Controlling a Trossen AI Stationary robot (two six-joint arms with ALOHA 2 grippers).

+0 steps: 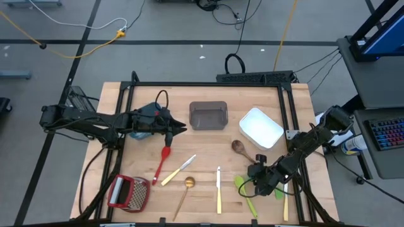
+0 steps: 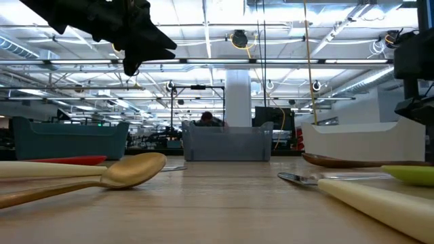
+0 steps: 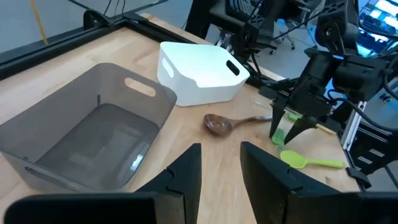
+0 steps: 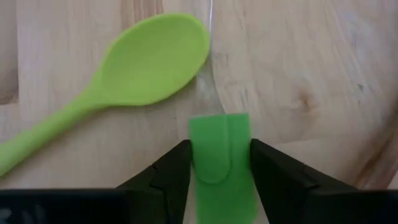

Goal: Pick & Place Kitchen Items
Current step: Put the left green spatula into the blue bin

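My right gripper [image 4: 219, 150] points steeply down near the table's front right, shut on the blade of a bright green spatula [image 4: 221, 134] lying on the wood. A lime green spoon [image 4: 149, 59] lies just beside it. My left gripper [image 3: 221, 163] hovers open and level over the table's left middle [image 1: 182, 126], holding nothing. On the table rest a wooden spoon [image 1: 240, 148], a red spatula [image 1: 165, 157], two cream-handled knives [image 1: 178, 170] [image 1: 219, 189] and a gold spoon [image 1: 186, 188]. My right gripper has the green spatula's flat blade [image 4: 200, 140] between its two fingers [image 4: 171, 174], one on each long edge, with no gap showing. The fingers come from above, slanting down, and lie across the blade. The spatula lies flat on the table.
A grey bin [image 1: 208, 115] and a white bin [image 1: 261, 128] stand at the far middle, and a teal bin [image 1: 140, 129] sits under my left arm. A red-framed grater [image 1: 128, 192] lies at the front left. A yellow utensil [image 1: 285, 207] lies by the right frame.
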